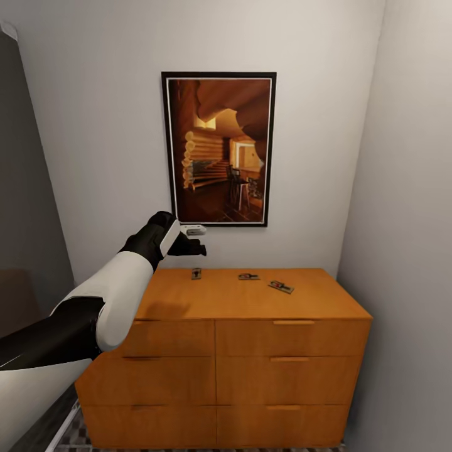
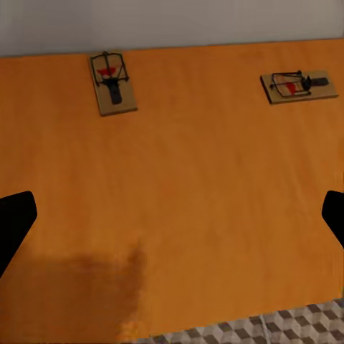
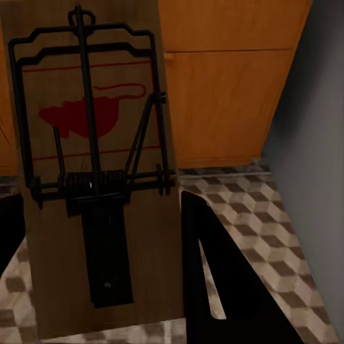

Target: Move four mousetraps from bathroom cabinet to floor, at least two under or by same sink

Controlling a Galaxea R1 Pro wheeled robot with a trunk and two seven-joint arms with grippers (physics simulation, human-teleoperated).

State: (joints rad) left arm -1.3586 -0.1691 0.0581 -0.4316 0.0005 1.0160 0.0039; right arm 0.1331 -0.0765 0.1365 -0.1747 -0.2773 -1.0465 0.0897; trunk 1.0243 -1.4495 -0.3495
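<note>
Left gripper [image 1: 196,240] hangs spread above the cabinet [image 1: 251,301]; three mousetraps [image 1: 248,276] lie beyond it. Right gripper [image 3: 100,236] pinches a fourth mousetrap [image 3: 93,179].

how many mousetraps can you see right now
4. Three lie on the cabinet top: one toward its left, one in the middle, one further right. The fourth is held in the right pincer above the bathroom floor.

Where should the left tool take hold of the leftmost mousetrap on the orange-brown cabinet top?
Probably from straight above, closing across the two long edges of the leftmost small flat tan wooden mousetrap. It lies flat on the wide orange-brown wooden cabinet, so only its thin sides are free. Its black spring bar and red bait patch face up and are best avoided. The left tool hangs open above the top.
</note>
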